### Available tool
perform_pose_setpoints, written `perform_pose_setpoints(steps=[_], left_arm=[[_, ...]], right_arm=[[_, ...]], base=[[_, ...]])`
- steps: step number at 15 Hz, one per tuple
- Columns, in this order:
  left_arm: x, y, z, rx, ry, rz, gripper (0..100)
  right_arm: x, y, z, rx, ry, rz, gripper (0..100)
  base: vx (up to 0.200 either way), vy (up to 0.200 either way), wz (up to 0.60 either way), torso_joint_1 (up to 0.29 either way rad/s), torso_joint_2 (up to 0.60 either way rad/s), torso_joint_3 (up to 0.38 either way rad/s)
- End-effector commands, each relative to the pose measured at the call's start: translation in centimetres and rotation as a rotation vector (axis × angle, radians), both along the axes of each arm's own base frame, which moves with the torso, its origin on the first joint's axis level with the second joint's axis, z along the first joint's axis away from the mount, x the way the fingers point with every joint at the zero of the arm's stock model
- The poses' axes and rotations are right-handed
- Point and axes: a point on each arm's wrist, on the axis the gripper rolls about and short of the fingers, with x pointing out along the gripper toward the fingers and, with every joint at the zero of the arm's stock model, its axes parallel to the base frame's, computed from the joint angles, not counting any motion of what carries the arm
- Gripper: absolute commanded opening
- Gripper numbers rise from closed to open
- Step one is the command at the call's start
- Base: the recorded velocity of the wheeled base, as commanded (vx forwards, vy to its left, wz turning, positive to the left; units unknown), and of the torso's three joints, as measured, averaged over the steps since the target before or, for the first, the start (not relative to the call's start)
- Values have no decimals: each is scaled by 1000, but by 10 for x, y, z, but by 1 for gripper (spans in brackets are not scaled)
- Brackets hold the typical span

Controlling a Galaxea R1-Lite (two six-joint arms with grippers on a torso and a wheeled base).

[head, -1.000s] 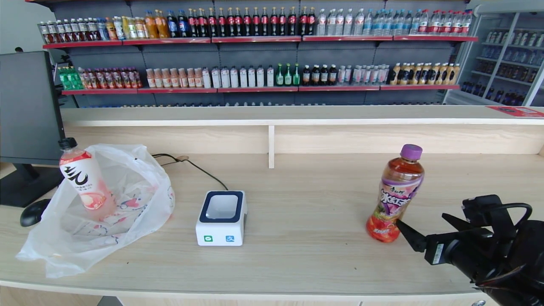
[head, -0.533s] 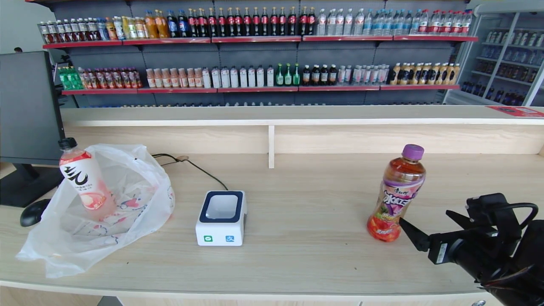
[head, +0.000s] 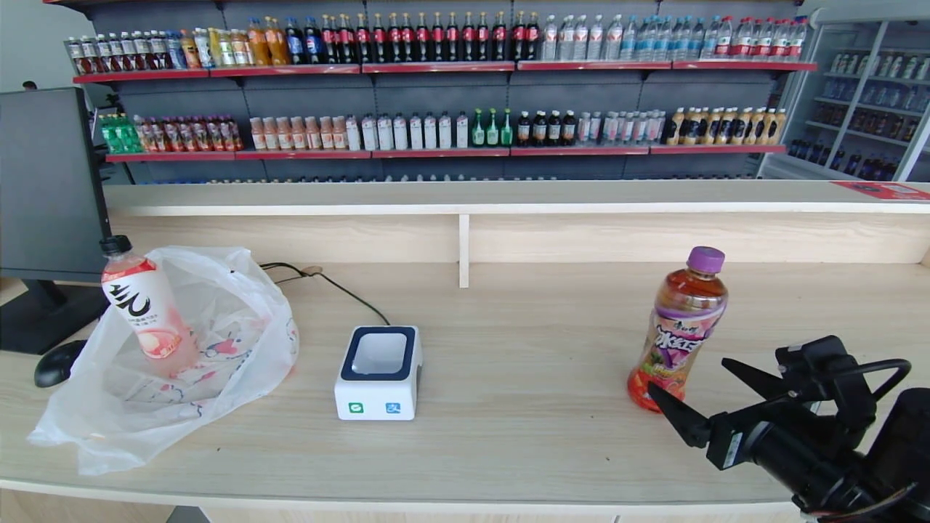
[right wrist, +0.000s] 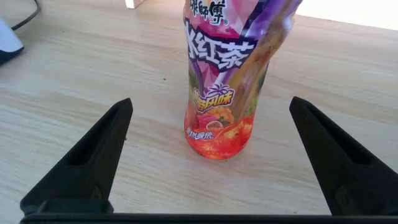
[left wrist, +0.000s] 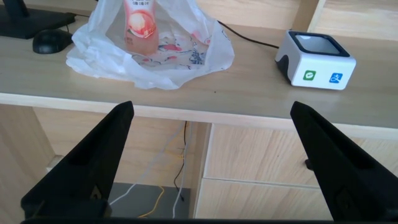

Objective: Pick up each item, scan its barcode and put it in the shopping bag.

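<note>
Your right hand [head: 687,375] sits low over the table [head: 523,436] on the right side, its fingers spread wide apart and holding nothing. The purple-capped bottle [head: 679,334] stands upright on the table just ahead of it, lined up with the gap between the fingers. In the right wrist view, neither finger touches it. Its wrap label is purple and pink, with large white characters across the middle, smaller yellow writing below and fruit pictures near the reddish base.

Your left hand [left wrist: 211,106] is also spread open and empty, held low in front of the table's edge. Up on the left of the table, the shopping bag [head: 218,327], thin clear plastic with a faint printed pattern, lies open. A pink bottle [head: 145,309] with a black cap stands upright inside it; its white label has bold black characters and a peach picture.

Between bag and purple-capped bottle sits the scanner [head: 379,370], a white box with a dark-framed window and two small square icons, green and blue, on its front.
</note>
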Motion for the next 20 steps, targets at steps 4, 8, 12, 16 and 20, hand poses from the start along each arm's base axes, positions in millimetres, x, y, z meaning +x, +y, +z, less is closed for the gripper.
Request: perform_pose_setpoints(steps=[4,8,12,16,20], left_arm=[[0,0,0,-1,1,2,100],[0,0,0,-2,1,2,100],[0,0,0,-2,1,2,100],[0,0,0,-2,1,2,100],[0,0,0,-2,1,1,100]], right_arm=[[10,-9,-12,-19,56,-60,100],[15,-6,-15,-24,67,-58,100],[23,-6,-16,-21,60,-71,100],[26,-6,-20,-29,80,-75,100],[29,-13,-22,-29,85,-111,100]], base=[[0,0,0,0,0,0],[0,0,0,0,0,0],[0,0,0,0,0,0],[0,0,0,0,0,0],[0,0,0,0,0,0]])
